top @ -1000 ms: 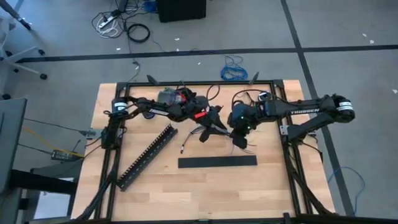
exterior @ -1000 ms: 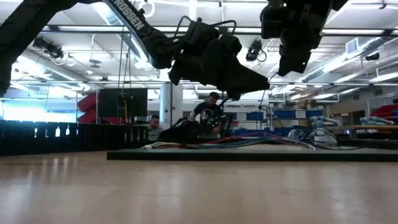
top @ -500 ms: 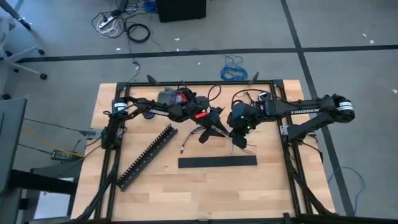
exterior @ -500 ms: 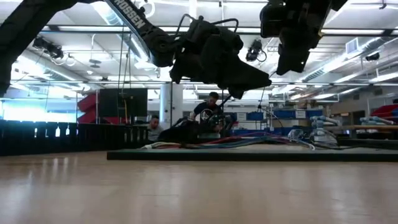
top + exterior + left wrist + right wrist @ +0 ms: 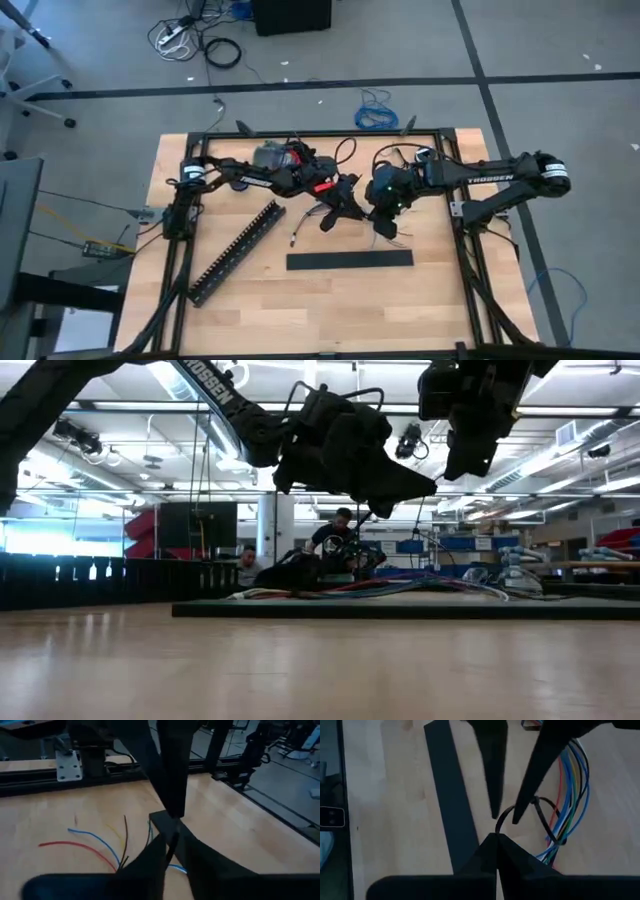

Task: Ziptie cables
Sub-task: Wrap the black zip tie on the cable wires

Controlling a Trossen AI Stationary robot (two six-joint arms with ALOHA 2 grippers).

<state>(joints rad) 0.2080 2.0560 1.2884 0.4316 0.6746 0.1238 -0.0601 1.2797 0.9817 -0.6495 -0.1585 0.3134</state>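
The wooden table [image 5: 330,300] stood in a big open workshop, with people seated at benches far behind it in the level view. Over the table's middle the two arms met nose to nose, both lifted clear of the wood. Compared with a second before, almost nothing had shifted: the left gripper [image 5: 345,200] had crept a touch toward the right one and tipped slightly, no more. The right gripper [image 5: 385,212] hung where it had been.

In the right wrist's picture its own fingers [image 5: 492,845] were pressed together, pinching the ziptie [image 5: 540,815], which curled in a black loop round the cables [image 5: 572,785]. The left gripper's two fingers reached down toward that loop from the far side, spread apart. In the left wrist's picture that strip stood near its fingertips, but whether it was touched I could not tell.

The cables lay on the table beneath, ends fanned out beside the flat black bar [image 5: 447,795]. To my eye the loop was formed but not yet drawn tight.
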